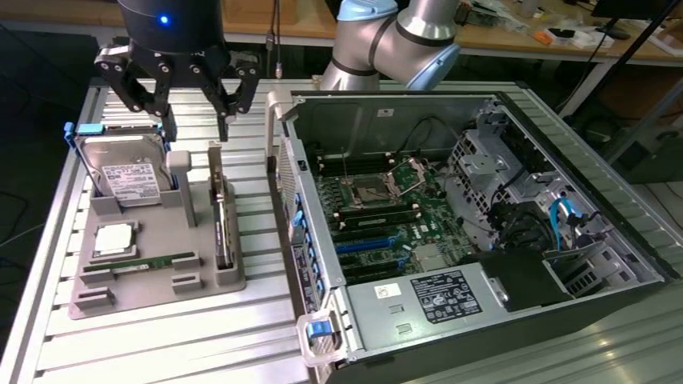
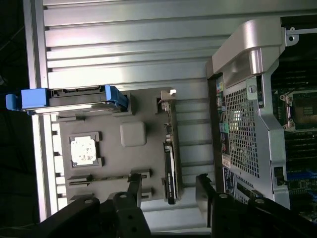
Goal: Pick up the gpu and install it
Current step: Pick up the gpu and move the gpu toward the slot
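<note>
The gripper (image 1: 195,120) hangs open above the far end of the grey fixture (image 1: 149,292) on the tabletop (image 1: 160,344). Its fingers (image 1: 226,108) are spread well apart and hold nothing. The gpu (image 1: 221,216) has not been lifted. It stands on edge in the slot on the case side of the fixture, a thin dark card with its long axis running from 12 to 6 o'clock in the exterior view. From the gripper it lies at about 5 o'clock and lower down, and its far end is near the fingertips but apart from them. In the wrist view the gpu (image 2: 169,148) runs as a narrow strip down the line between the two fingers (image 2: 134,186), one on each flat side of the card, so the opening appears to lie across the card's thickness rather than along its length. The hard drive (image 1: 126,176) stands at 9 o'clock from the gpu, with a grey post between them. The open case (image 1: 395,94) lies at 3 o'clock from the gpu with its motherboard (image 1: 395,216) exposed. No card can be made out seated in its slots, so by my reading the install is not yet begun.
</note>
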`<action>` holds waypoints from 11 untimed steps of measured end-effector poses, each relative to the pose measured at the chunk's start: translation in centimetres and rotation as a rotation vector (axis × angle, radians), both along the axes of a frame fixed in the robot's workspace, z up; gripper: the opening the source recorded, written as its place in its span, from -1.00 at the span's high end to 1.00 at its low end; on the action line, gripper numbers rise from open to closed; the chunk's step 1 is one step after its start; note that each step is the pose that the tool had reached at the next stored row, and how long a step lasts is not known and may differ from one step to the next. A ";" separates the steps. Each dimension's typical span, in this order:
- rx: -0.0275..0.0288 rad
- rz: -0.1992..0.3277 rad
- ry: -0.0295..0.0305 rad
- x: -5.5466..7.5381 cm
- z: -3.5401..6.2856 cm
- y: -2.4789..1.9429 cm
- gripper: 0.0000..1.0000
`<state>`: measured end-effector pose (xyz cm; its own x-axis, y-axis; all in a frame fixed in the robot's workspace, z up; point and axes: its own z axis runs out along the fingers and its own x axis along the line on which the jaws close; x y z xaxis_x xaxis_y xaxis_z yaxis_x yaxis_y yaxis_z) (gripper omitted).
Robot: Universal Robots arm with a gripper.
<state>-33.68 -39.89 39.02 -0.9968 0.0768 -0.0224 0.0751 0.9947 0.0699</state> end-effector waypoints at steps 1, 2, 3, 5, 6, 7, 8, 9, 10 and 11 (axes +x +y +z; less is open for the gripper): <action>0.0000 0.000 0.0000 0.0 0.00 0.00 -0.19; 0.0000 0.000 0.0000 0.0 0.00 0.00 -0.31; 0.0000 0.000 0.0000 0.0 0.00 0.00 -0.44; 0.0000 0.000 0.0000 0.0 0.00 0.00 -0.56; 0.0000 0.000 0.0000 0.0 0.00 0.00 -0.56; -0.0001 0.003 0.0001 0.0 0.00 0.00 -0.56; 0.0000 0.012 0.0004 0.0 0.00 0.00 -0.56; -0.0001 0.024 0.0007 0.0 0.00 0.00 -0.56; 0.0000 0.040 0.0010 0.1 -0.01 0.00 -0.56; 0.0000 0.056 0.0014 0.1 0.00 0.00 -0.56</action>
<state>-33.61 -39.89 39.02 -0.9996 0.0206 -0.0209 0.0191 0.9974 0.0698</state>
